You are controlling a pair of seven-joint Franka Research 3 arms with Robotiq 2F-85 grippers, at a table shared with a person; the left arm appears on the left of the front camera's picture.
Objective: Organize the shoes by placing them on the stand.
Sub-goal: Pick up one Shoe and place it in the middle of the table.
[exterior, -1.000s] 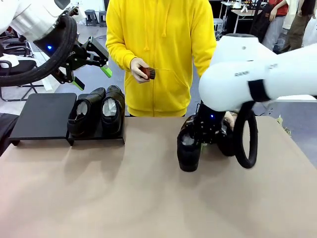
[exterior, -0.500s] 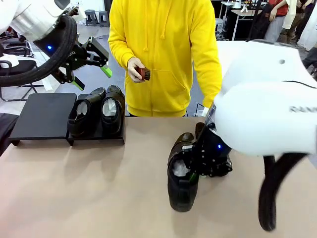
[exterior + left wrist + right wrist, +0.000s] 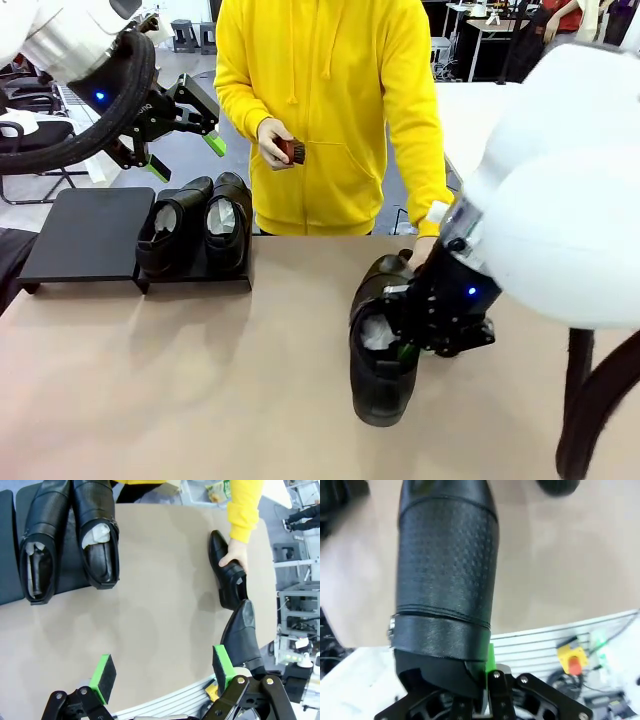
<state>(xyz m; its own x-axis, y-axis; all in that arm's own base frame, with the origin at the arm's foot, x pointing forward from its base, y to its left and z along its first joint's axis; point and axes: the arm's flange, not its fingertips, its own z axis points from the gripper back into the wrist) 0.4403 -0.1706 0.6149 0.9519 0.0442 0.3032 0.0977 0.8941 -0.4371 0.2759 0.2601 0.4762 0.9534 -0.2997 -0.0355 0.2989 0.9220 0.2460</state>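
The right gripper [image 3: 405,349] is pinched tight on the heel rim of one black shoe [image 3: 380,365] in the lower middle of the front view. That grab makes sense: the open collar is about the only thin edge two fingers can bite on a glossy shoe, and the paper stuffing probably helps it hold its shape. The shoe points toe-away-from-camera and sits tilted. It looks like it's just off the table [image 3: 200,400], though that's hard to call for sure. The left gripper [image 3: 185,133] hangs at the upper left with its jaws spread wide and nothing between them, above the stand [image 3: 85,235], likely just out of the way. A pair of shoes [image 3: 228,225] already sits side by side on the stand's right panel, so the bare left panel is presumably where the carried one goes — a long reach across for the right arm. In the left wrist view, the fourth shoe [image 3: 227,580] lies on the table at the right with the person's hand [image 3: 234,560] resting on it, maybe steadying it or getting ready to pass it. Their other hand [image 3: 272,138] holds a small brush [image 3: 291,150] at chest height.
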